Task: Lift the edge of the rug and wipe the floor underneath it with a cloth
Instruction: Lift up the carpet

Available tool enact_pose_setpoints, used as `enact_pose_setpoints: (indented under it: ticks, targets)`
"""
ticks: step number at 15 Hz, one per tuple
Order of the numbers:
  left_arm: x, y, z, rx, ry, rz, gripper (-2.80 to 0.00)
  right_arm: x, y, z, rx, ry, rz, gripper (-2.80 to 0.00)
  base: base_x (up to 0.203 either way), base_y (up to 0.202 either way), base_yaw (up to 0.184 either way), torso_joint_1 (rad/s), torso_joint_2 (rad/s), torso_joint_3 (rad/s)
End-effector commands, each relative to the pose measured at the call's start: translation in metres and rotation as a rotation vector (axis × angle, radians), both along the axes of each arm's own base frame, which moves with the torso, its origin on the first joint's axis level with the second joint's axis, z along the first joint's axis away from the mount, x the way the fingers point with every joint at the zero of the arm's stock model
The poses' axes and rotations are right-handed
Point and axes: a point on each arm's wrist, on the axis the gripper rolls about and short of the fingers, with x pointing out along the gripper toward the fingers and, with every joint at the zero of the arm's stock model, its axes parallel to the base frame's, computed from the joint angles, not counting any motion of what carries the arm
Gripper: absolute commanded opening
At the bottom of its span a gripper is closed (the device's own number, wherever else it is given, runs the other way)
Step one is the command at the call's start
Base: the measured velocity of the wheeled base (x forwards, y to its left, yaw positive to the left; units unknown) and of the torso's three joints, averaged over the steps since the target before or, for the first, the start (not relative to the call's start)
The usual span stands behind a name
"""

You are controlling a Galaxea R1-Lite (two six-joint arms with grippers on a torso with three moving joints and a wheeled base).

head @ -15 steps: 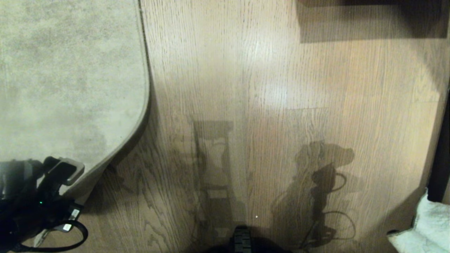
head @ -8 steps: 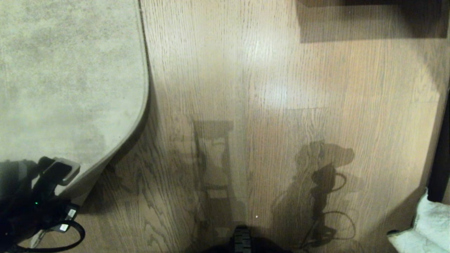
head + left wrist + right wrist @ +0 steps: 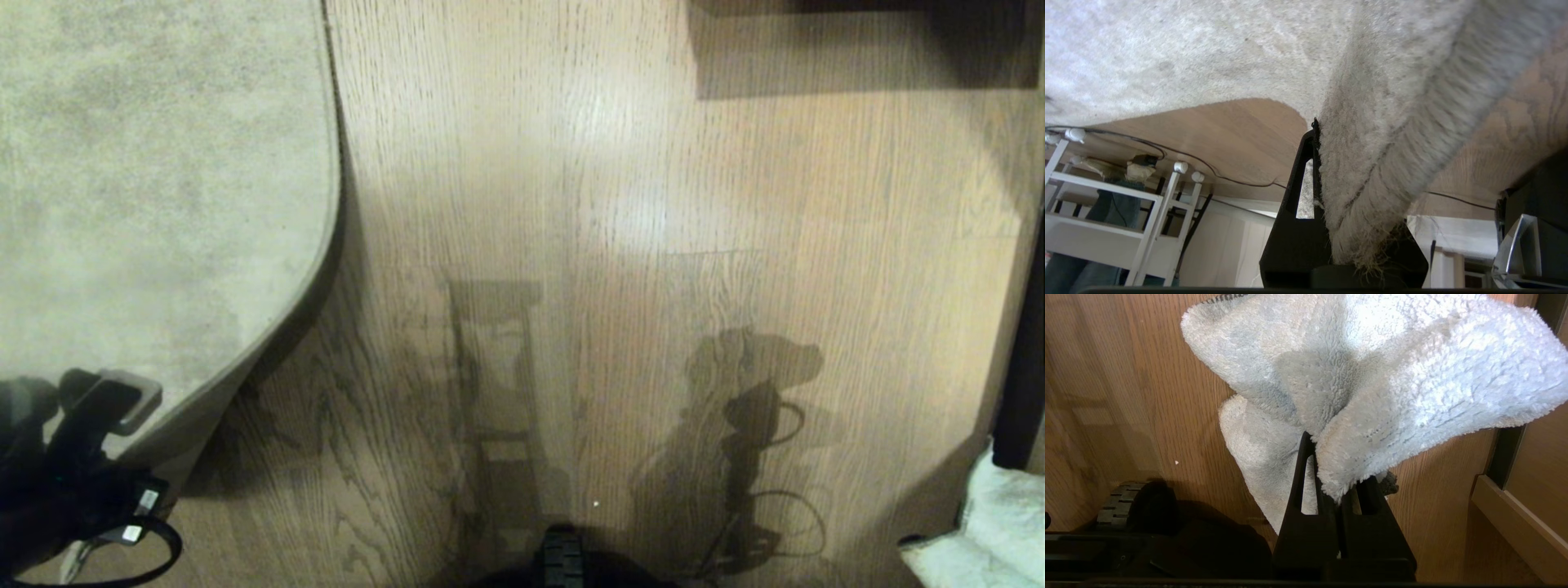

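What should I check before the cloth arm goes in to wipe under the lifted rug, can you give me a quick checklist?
1. Left gripper shut on the rug edge: ok, pile pinched between its fingers.
2. Rug corner raised off the floor: ok, a shadow shows beneath the curled border in the head view.
3. Right gripper shut on the cloth: ok.
4. Cloth hanging free to touch the planks: ok, it drapes past the fingers.
5. Cloth near the lifted corner: not ok, it sits at the far right of the head view.
6. Enough gap under the rug for the cloth: ok, the edge is held well above the floor.
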Motion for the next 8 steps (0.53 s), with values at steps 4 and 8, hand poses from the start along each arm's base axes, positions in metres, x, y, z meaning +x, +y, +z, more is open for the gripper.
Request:
enact_pose_setpoints:
  ticks: [4, 8]
  targets:
    - [-0.0044, 0.0039, 0.0016, 0.006, -0.010, 0.027, -2.80, 0.0001, 0.0000, 0.0001, 0.000, 0.000, 0.001, -2.80, 0.000, 0.000, 0.000, 0.000, 0.00, 0.000]
    - [-0.0053, 0.0063, 0.0041, 0.009, -0.023, 0.041, -2.80, 0.0001, 0.0000, 0.0001, 0.000, 0.000, 0.001, -2.80, 0.000, 0.000, 0.000, 0.000, 0.00, 0.000]
